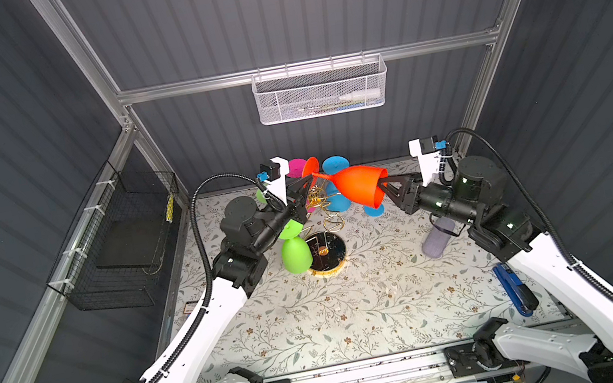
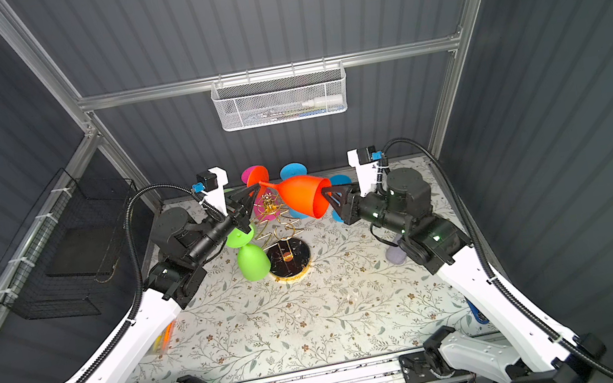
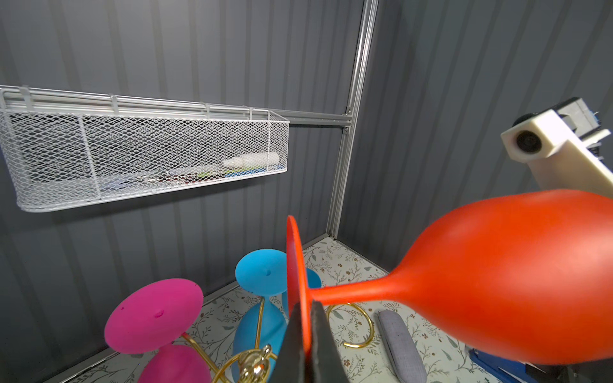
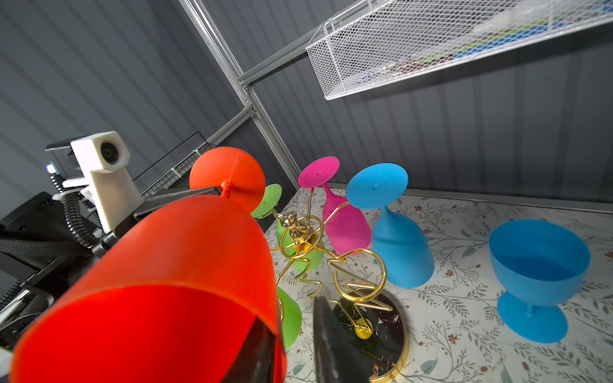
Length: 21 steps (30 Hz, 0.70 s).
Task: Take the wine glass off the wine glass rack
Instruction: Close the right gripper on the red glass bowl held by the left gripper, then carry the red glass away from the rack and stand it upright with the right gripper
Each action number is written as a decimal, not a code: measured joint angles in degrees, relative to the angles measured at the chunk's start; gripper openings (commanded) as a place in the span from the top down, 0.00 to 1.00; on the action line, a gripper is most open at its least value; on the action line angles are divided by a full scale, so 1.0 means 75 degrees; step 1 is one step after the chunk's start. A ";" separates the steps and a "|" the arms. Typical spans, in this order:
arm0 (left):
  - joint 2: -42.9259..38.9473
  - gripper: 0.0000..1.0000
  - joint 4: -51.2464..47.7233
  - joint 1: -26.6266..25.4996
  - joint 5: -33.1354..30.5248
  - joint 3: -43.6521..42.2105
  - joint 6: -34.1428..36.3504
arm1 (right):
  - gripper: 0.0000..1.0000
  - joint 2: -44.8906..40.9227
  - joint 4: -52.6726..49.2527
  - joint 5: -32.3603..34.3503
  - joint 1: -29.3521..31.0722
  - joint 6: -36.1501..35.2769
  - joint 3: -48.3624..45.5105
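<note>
Orange and matte, the wine glass (image 4: 159,272) fills the right wrist view. It lies level in the air just beside the top of the wine glass rack (image 4: 297,228), clear of its gold loops. The left gripper (image 3: 307,318) has its jaws clamped edge-on across the foot disc. The right gripper (image 1: 381,185) has its jaws straddling the bowl's rim wall, one finger inside; whether they pinch it cannot be told. The glass looks like light, unbreakable plastic, though the wall may flex. Bowl wall or stem gives the surer hold; the thin foot could pivot.

matt orange wine glass (image 1: 361,189), glossy gold wire rack (image 4: 295,228)
</note>
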 measured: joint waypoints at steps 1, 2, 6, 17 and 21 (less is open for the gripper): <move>0.0003 1.00 0.0000 0.0000 -0.0006 0.0000 0.0000 | 0.86 0.0006 0.0026 -0.0058 0.0000 0.0032 0.0003; 0.0003 1.00 0.0000 0.0000 -0.0009 0.0000 0.0000 | 0.87 0.0006 0.0044 -0.0099 0.0000 0.0044 0.0003; 0.0003 0.97 0.0000 0.0000 -0.0012 0.0000 -0.0003 | 0.94 0.0006 0.0131 -0.0242 0.0000 0.0096 0.0009; 0.0000 0.39 0.0003 0.0000 -0.0216 -0.0017 0.0012 | 1.00 -0.0052 0.0064 -0.0122 -0.0003 0.0102 0.0012; -0.0085 0.16 -0.0035 0.0000 -0.0586 -0.0146 -0.0041 | 1.00 -0.0291 -0.0283 0.0236 -0.0032 -0.0082 0.0050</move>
